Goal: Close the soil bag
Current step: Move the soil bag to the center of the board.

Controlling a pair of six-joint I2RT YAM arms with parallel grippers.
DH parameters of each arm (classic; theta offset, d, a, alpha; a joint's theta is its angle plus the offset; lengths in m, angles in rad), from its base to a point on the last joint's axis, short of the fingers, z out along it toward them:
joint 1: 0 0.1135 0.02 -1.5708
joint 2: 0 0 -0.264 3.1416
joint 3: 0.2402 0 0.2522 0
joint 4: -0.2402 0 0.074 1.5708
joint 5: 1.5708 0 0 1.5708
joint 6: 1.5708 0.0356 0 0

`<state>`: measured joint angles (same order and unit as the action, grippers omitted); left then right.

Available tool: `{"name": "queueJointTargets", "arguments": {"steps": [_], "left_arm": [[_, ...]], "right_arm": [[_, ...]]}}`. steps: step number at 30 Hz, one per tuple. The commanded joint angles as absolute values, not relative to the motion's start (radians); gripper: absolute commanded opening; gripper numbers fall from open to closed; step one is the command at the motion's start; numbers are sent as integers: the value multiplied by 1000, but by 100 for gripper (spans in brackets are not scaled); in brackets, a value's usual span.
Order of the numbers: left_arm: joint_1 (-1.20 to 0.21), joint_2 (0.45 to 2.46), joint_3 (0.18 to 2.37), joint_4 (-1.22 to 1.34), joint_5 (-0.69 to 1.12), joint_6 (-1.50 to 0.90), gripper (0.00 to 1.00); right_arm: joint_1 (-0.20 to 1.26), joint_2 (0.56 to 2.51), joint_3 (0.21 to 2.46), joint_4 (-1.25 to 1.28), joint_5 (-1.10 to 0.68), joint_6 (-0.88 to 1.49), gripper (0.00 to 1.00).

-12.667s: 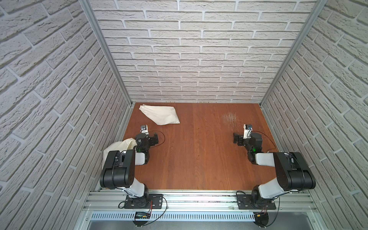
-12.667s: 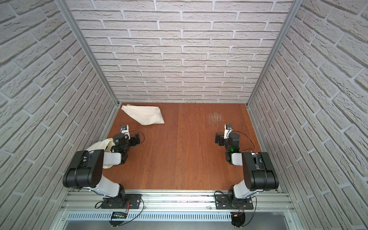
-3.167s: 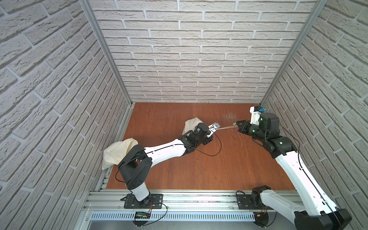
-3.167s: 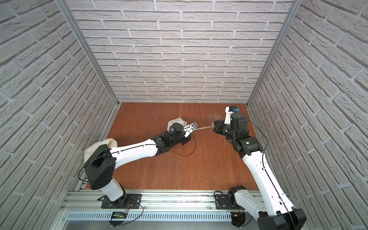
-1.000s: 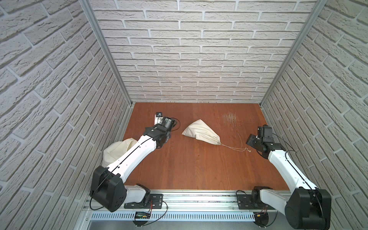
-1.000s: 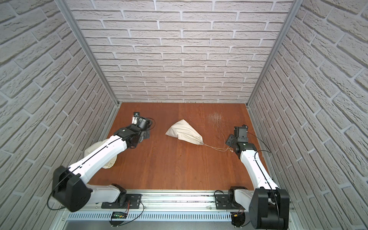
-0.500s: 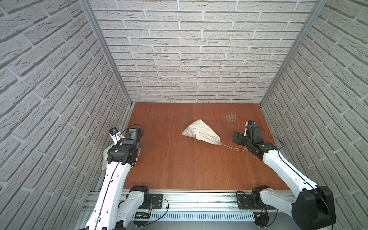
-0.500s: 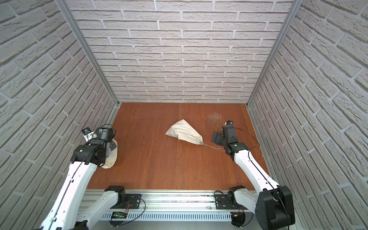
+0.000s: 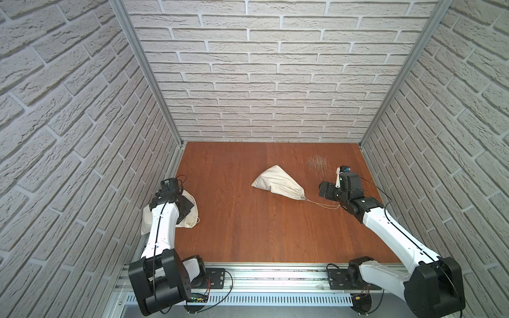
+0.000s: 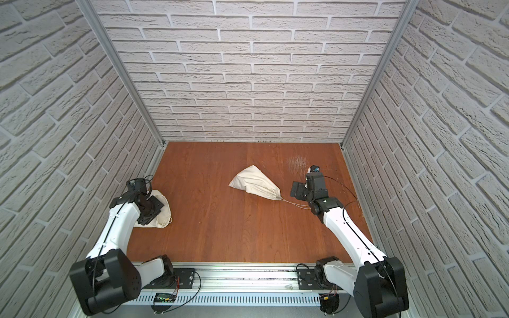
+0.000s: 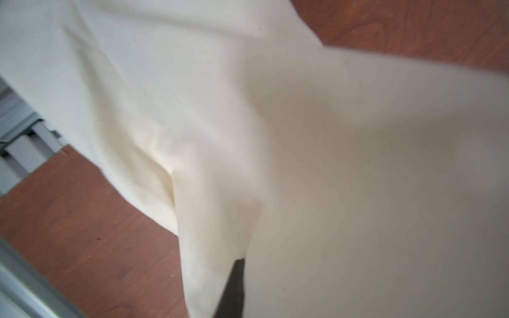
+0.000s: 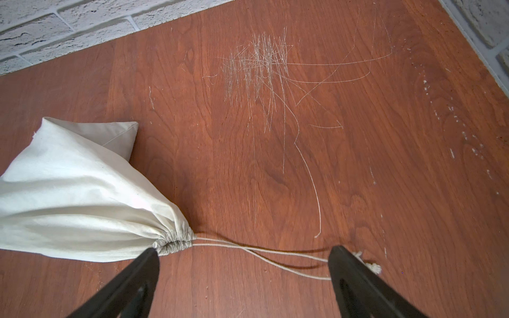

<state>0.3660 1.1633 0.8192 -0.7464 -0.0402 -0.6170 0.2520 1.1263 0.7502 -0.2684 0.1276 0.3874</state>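
Observation:
The soil bag [image 9: 275, 183] [image 10: 252, 183] lies on its side mid-table, a cream cloth sack. Its neck [image 12: 172, 242] is gathered tight. Two thin drawstring cords [image 12: 261, 253] [image 9: 321, 204] trail from the neck across the wood to knotted ends. My right gripper [image 9: 327, 192] [image 10: 298, 192] [image 12: 243, 252] hovers well above those cords, open wide, one finger near the neck and one near the knots, with nothing between them. My left gripper [image 9: 184, 212] [image 10: 151, 212] is at the table's left edge, shut on the cloth of a second cream sack [image 9: 190, 201] [image 11: 192, 110], which fills the left wrist view.
A patch of pale scratches [image 9: 316, 162] [image 12: 256, 68] marks the wood behind the right gripper. Brick-patterned walls close in the table on three sides, and a metal rail [image 9: 275, 271] runs along the front edge.
My left arm swung from the table's back left to the left edge, reached the second sack and shut. My right gripper rose, moved in over the cords and stayed fully open.

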Motion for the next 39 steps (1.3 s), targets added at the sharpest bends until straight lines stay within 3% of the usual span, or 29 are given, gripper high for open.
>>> {"name": "queueJointTargets", "arguments": {"steps": [1,12,23,35,39], "left_arm": [[322,1149,821,-655,21,-607,0],[-40,1152,984,-670,-75,-663,0],[-361,1370,1229,-534,-94,-658,0],[-493,1564,1354,-428,-14,-645,0],[-508,1571,1345,-414,3,-645,0]], "right_arm": [[263,1088,748,-244,143,369,99],[308,1104,767,-224,104,355,99],[405,1043,779,-234,-72,274,98],[552,1263,867,-124,-205,244,93],[563,1365,939,-89,-328,256,83]]}}
